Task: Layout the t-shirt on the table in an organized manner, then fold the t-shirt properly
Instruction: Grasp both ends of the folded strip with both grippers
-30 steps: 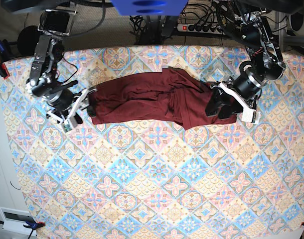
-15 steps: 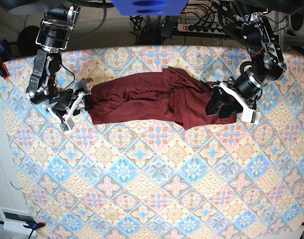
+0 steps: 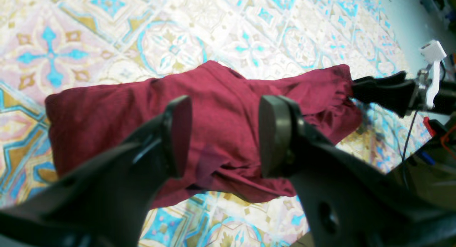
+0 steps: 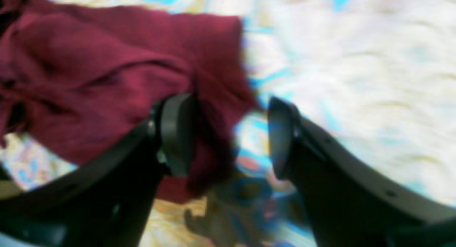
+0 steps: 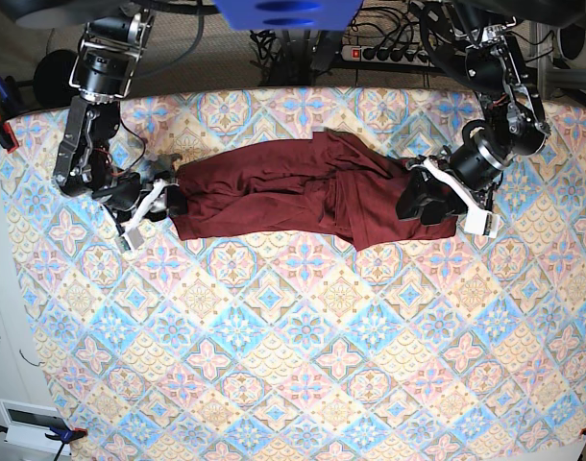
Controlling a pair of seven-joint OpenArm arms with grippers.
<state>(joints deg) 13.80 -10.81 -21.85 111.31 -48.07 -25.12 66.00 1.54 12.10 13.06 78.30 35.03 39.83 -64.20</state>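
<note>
Wrist cams show both jaws spread over t-shirt (image 5: 293,192) ends, w/ nothing gripped; base hides that.

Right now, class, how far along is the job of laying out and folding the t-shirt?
Done: little. The t-shirt lies bunched in a long strip across the table, not spread flat. In hand: the left gripper and the right gripper, both open, sit at its opposite ends, neither clamping cloth. Left: spreading it flat, then every fold.
</note>
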